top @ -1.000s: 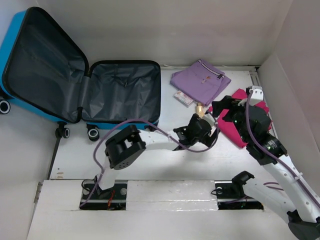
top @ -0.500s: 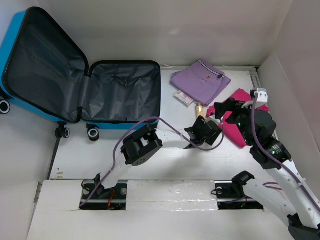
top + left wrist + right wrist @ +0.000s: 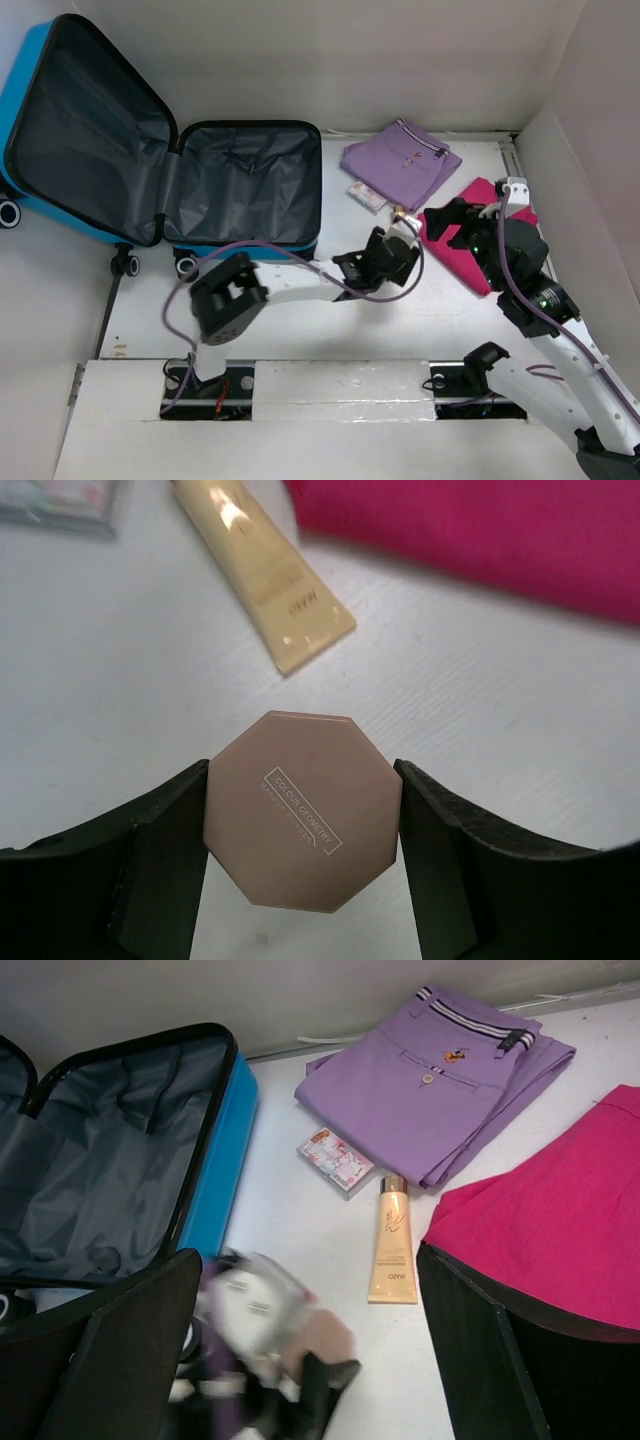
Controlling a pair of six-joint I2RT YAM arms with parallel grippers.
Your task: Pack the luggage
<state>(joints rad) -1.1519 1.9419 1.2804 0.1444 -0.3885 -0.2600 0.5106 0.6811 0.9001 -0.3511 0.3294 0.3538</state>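
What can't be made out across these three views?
Top external: the left hand largely covers the octagonal compact it grips, and the frame's left edge cuts off the luggage.
Right wrist: the left hand is motion-blurred, and the small card's print is too small to read.
Left wrist: the top edge cuts off the pink cloth.

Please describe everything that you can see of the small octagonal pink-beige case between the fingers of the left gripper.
The small octagonal pink-beige case is flat, with a smooth matte lid that looks like plastic. A thin white frame printed on the lid holds the words COLOUR GEOMETRY. The case is closed, and its lid faces the wrist camera. The left gripper clamps it, its black fingers pressing two opposite sides. The white table lies behind it; the case is held clear of it.
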